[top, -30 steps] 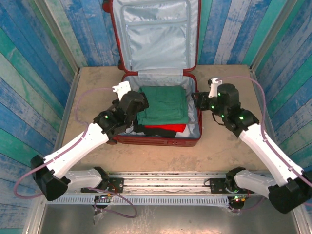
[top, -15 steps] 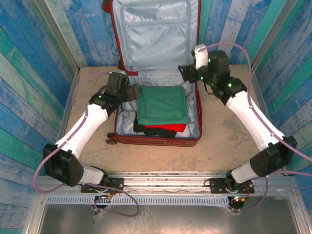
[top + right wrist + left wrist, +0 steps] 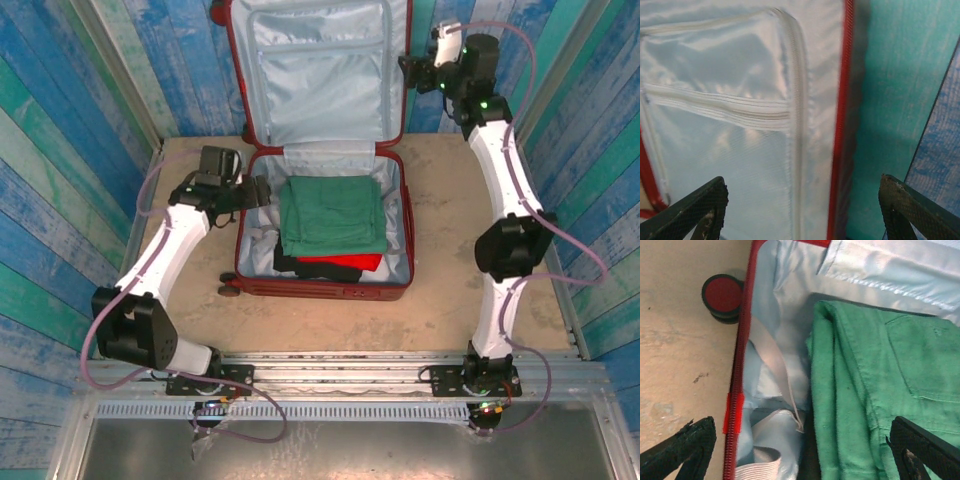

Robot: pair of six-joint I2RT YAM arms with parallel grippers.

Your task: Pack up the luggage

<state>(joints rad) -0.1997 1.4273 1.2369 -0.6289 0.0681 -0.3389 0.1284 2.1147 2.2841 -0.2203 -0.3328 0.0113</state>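
Open luggage point(image 3: 320, 290) flat on tabletop point(image 3: 450, 300), lid point(image 3: 320, 70) upright against back wall point(image 3: 180, 60), green garment point(image 3: 330, 215) inside, left fingers point(image 3: 685, 445) released above left rim, right fingers point(image 3: 695, 210) released astride lid's right edge

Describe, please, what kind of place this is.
Probably a staged robot test booth, not a real room: blue-painted plank walls enclose a tan table, the left arm and right arm are bolted to a metal rail, and the luggage lies open.

**One Case, Three Garments, Two Tools**

One luggage point(image 3: 325, 290). Three folded garments inside it: one green garment point(image 3: 330, 215), one red garment point(image 3: 340, 261) at its 6 o'clock, one black garment point(image 3: 298, 268). Two tools: left tool point(image 3: 258, 192), right tool point(image 3: 412, 74). One tabletop point(image 3: 450, 250).
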